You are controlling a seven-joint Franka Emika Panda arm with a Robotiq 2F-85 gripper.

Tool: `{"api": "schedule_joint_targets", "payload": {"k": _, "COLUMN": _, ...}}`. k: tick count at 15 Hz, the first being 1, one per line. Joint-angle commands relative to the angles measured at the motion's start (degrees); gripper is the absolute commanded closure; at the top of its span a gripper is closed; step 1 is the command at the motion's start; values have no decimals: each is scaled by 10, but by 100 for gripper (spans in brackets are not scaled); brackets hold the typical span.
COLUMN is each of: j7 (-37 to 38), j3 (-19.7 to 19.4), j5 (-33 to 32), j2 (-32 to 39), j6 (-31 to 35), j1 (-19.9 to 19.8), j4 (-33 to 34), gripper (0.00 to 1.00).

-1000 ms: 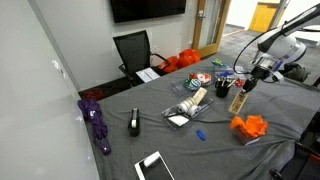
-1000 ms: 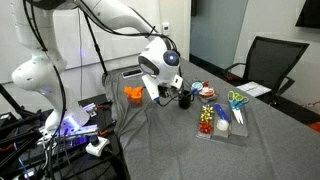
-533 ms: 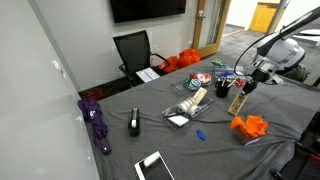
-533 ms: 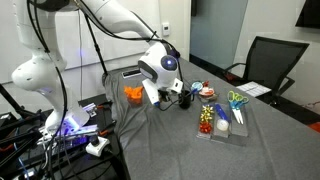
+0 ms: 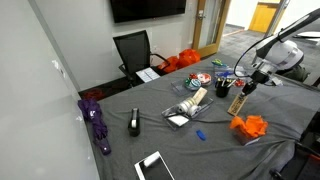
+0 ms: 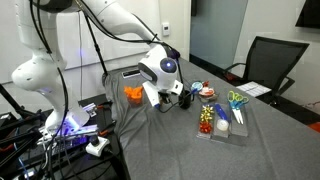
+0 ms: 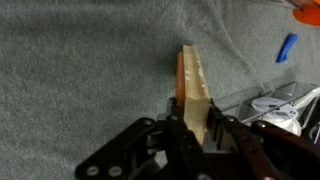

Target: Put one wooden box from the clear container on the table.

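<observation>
Closest to the wrist cam, the gripper [image 7: 195, 128] is clamped on the wooden box [image 7: 192, 80]. The jaws pinch its two broad faces at one end, and the rest of the box sticks out toward the grey-covered table [image 7: 80, 60].

It's a thin, stiff wooden box, so I'd guess it's light and not fragile. The flat faces give the pads plenty to bite on, so that end grip looks fine to me. A long piece held by one end could pivot if it gets bumped, though.

In an exterior view the box [image 5: 238, 100] hangs upright, low over the table; can't tell if it's touching. It's beside the orange thing [image 5: 250, 126] and well clear of the clear container [image 5: 190, 105]. A little blue piece [image 7: 287, 47] sits further out.
</observation>
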Motion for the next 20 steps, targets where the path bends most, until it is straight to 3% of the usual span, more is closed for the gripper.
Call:
{"api": "schedule_joint_targets", "payload": {"k": 1, "j7": -23, "j3": 5, "j5": 11, "j2": 2, "j6": 22, "j1": -4, "j4": -11, "gripper": 65}}
{"api": "schedule_joint_targets", "payload": {"k": 2, "j7": -24, "j3": 5, "j5": 10, "j2": 2, "j6": 23, "j1": -4, "j4": -11, "gripper": 48}}
{"api": "schedule_joint_targets", "payload": {"k": 9, "j7": -26, "j3": 1, "j5": -2, "j2": 0, "j6": 27, "j1": -6, "j4": -12, "gripper": 1}}
{"api": "schedule_joint_targets", "payload": {"k": 15, "j7": -19, "j3": -6, "j5": -38, "j2": -12, "j6": 28, "j1": -4, "j4": -16, "gripper": 0}}
{"api": "schedule_joint_targets", "payload": {"k": 20, "j7": -10, "j3": 0, "j5": -78, "j2": -33, "j6": 73, "j1": 9, "j4": -35, "gripper": 0}}
